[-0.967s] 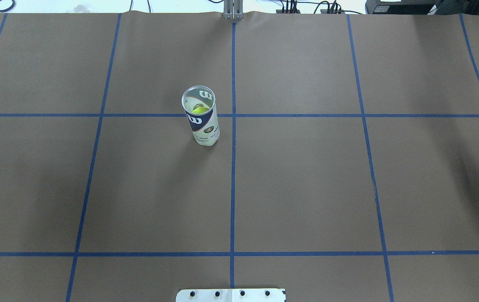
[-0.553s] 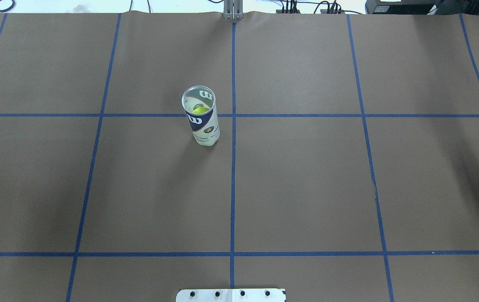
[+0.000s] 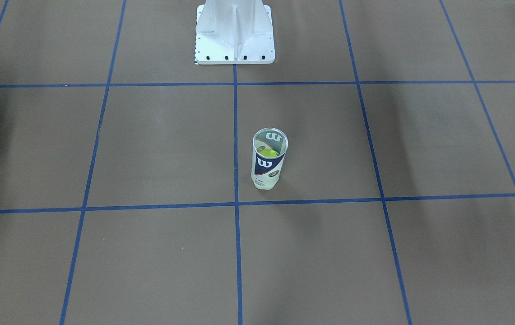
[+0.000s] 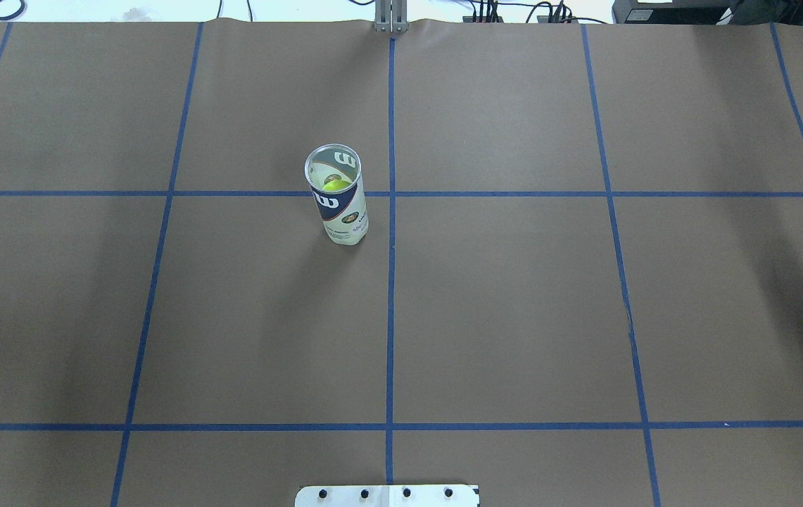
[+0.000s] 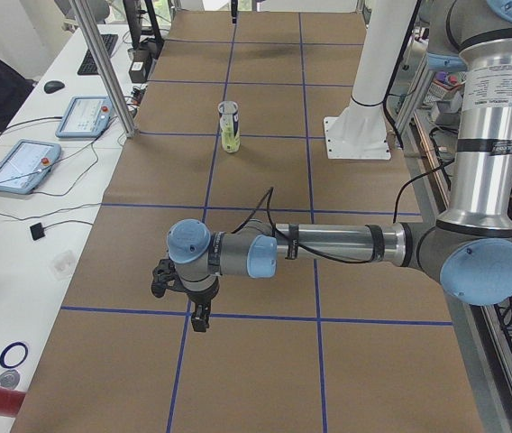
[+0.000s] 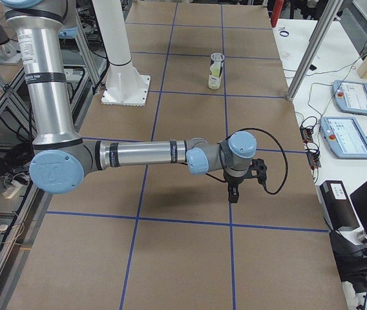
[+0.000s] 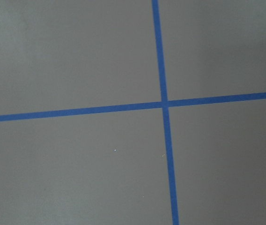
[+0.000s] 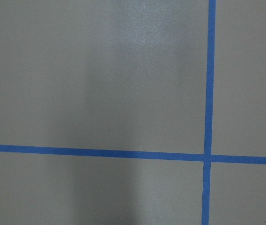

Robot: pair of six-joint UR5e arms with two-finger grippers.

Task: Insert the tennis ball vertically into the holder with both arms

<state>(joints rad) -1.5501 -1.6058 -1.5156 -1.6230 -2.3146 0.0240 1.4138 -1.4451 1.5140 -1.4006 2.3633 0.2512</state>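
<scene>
We find the holder standing upright on the bench, mouth up so a ball can drop straight in. The tennis ball sits inside it, so we judge the insertion done. The left arm and right arm hang low, well apart from the holder on opposite sides, clear of it, though whether they are parked is uncertain. We cannot tell whether their jaws are released or clenched.

Clear holder upright on brown table, yellow-green tennis ball inside, white pedestal beyond
</scene>
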